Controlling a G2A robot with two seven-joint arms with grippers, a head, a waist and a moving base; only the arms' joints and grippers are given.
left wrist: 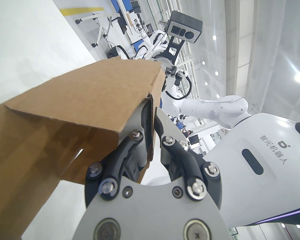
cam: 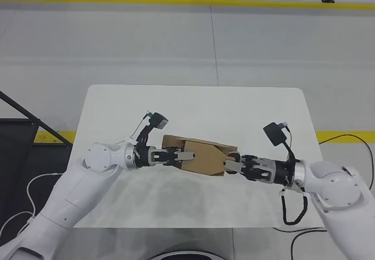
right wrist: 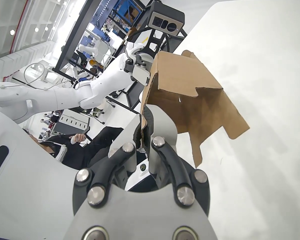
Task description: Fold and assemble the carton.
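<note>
A brown cardboard carton [cam: 201,156] hangs high above the middle of the white table [cam: 252,110], held between my two arms. My left gripper [cam: 188,156] is shut on the carton's left end; in the left wrist view its fingers [left wrist: 150,116] pinch one wall of the carton [left wrist: 72,106]. My right gripper [cam: 228,165] is shut on the right end, where the right wrist view shows the fingers [right wrist: 146,123] clamped on a panel edge of the carton [right wrist: 187,96]. The carton is partly opened into a tube, with loose flaps hanging toward the table.
The white table top [right wrist: 260,51] lies bare around the carton. A black frame [cam: 5,104] stands beside the table's left side. Yellow floor tape [cam: 356,136] runs past the right edge.
</note>
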